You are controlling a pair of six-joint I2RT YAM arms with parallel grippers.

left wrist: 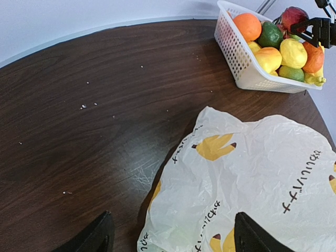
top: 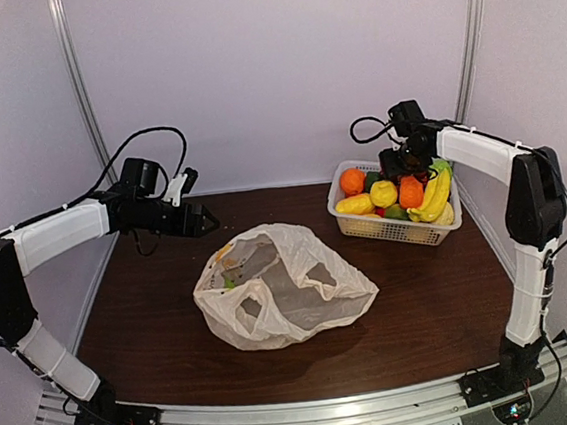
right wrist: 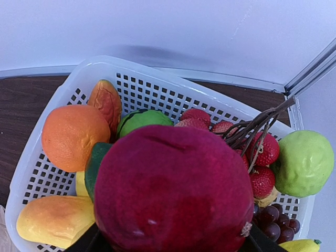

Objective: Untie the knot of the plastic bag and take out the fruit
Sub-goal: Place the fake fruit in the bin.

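The cream plastic bag (top: pixel 280 285) lies slack and open-mouthed in the middle of the table, its handles loose; no tied knot shows. It has yellow banana prints (left wrist: pixel 215 146). A faint greenish shape shows through it near its left end (top: pixel 232 278). My left gripper (top: pixel 204 220) hovers above the bag's back-left edge, open and empty, with its fingers (left wrist: pixel 97 236) spread wide over the bag (left wrist: pixel 252 173). My right gripper (top: pixel 407 165) is over the basket, shut on a round dark red fruit (right wrist: pixel 173 194) that fills the right wrist view.
The white lattice basket (top: pixel 390 225) stands at the back right, also in the right wrist view (right wrist: pixel 157 68). It holds an orange (right wrist: pixel 73 137), a light green fruit (right wrist: pixel 303 163), strawberries, dark grapes, a yellow mango and a banana bunch (top: pixel 437 196). White walls enclose the table.
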